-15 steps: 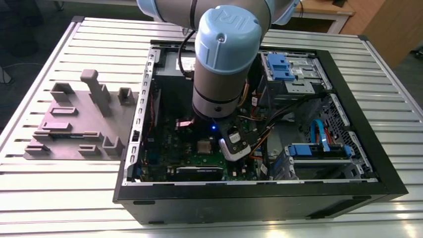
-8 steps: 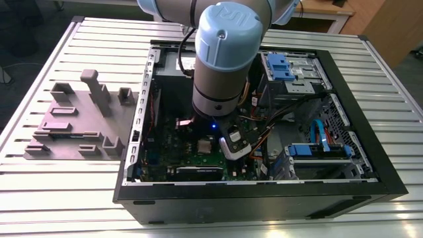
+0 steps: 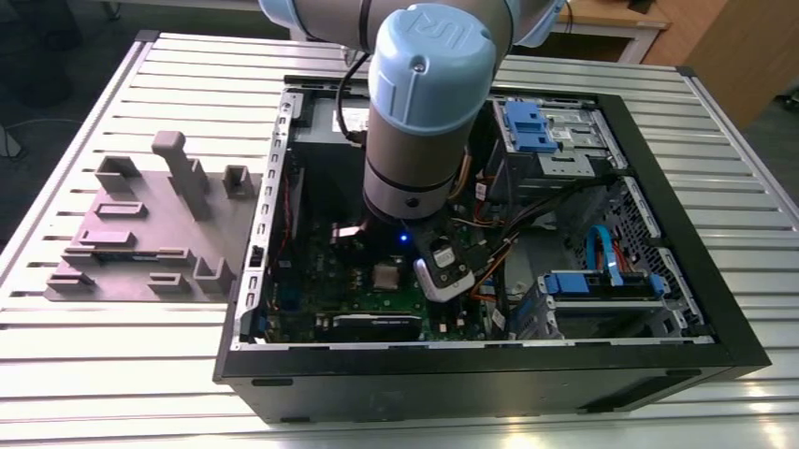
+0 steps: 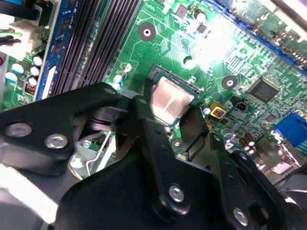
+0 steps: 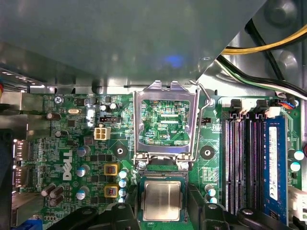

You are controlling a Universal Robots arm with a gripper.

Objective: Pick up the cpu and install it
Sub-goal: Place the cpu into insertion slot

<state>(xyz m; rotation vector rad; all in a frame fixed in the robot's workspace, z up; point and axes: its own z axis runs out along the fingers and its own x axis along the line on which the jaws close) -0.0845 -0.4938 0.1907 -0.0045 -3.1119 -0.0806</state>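
Note:
The cpu (image 5: 162, 200), a flat square chip with a silvery top, lies level in the socket on the green motherboard (image 5: 72, 143); it shows in the second wrist view too (image 4: 170, 99) and as a small grey square in the exterior view (image 3: 384, 275). My gripper (image 5: 162, 213) (image 4: 169, 120) hangs low over it. One black finger (image 5: 125, 213) stands on either side of the chip, with a thin strip of socket showing between each finger and the chip's edge. The gripper is open and holds nothing.
The socket's metal load plate (image 5: 165, 103) is swung open beside the chip, with its wire lever (image 5: 197, 124) raised. Black memory slots (image 5: 240, 163) and a blue stick (image 5: 272, 163) lie close by. The black computer case (image 3: 500, 374) walls the arm in. A grey parts fixture (image 3: 138, 224) sits outside.

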